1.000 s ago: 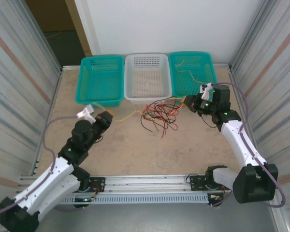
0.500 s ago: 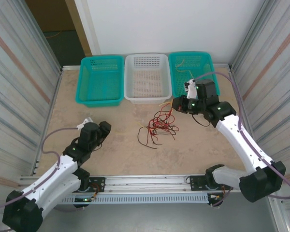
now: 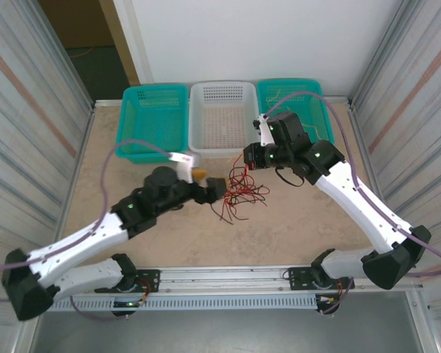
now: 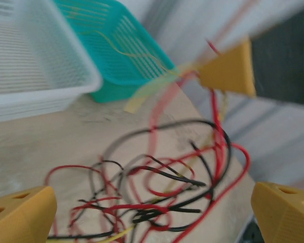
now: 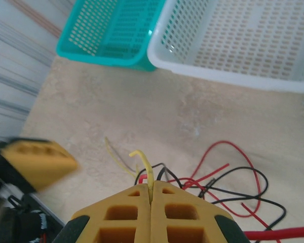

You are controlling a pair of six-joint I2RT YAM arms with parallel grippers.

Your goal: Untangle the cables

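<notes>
The cables (image 3: 240,193) lie as a red, black and pale yellow tangle on the table in front of the white basket. My left gripper (image 3: 219,188) stands open at the tangle's left edge. In the left wrist view its fingers (image 4: 21,212) are spread wide with the tangle (image 4: 162,182) on the table between them, untouched. My right gripper (image 3: 248,159) hovers over the tangle's far side, shut on a pale yellow wire (image 5: 145,164) that pokes out past its closed tips (image 5: 151,195). Red and black loops (image 5: 233,185) lie below it.
Three baskets line the far edge: a teal one (image 3: 153,121) on the left, a white one (image 3: 224,118) in the middle and a teal one (image 3: 309,95) on the right. Another yellow wire (image 4: 116,45) lies in the right teal basket. Corrugated walls close both sides.
My left arm has swung forward and right to the tangle. My right gripper has moved a little left at the tangle's far side. The tangle has bunched up slightly.
</notes>
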